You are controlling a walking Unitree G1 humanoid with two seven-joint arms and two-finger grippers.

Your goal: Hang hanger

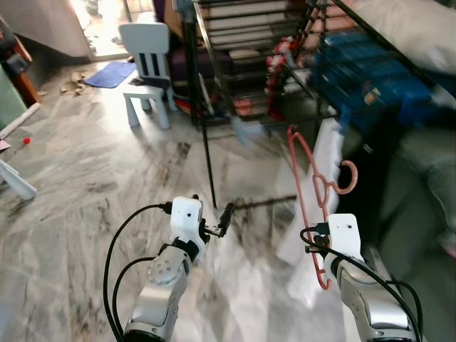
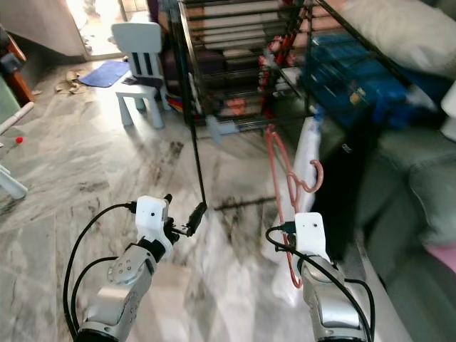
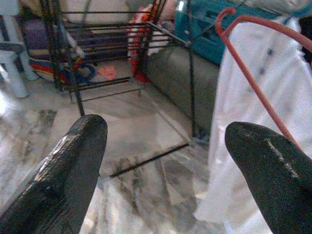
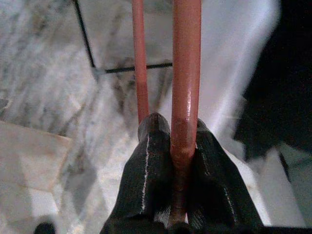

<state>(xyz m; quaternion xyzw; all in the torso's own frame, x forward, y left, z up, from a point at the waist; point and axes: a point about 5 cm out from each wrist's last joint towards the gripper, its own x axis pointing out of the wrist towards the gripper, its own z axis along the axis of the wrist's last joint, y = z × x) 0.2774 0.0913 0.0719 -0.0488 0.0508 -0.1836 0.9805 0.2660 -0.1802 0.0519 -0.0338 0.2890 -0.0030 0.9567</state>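
A salmon-red hanger [image 1: 302, 182] is held upright at the right, its hook [image 1: 348, 178] pointing right. My right gripper [image 4: 171, 141] is shut on the hanger's thick bar [image 4: 185, 73]; its white wrist [image 1: 343, 235] shows by the hanger's lower half. My left gripper [image 1: 224, 219] is stretched forward low over the marble floor, open and holding nothing, its two fingers [image 3: 73, 165] wide apart. A black wire drying rack [image 1: 242, 64] stands ahead, its front leg [image 1: 209, 160] just beyond the left gripper.
A white child's chair [image 1: 146, 71] and a blue mat [image 1: 110, 73] lie at the back left. A blue crate [image 1: 363, 78] sits behind the rack. A grey sofa [image 1: 427, 185] runs along the right. Open marble floor [image 1: 85, 178] spreads to the left.
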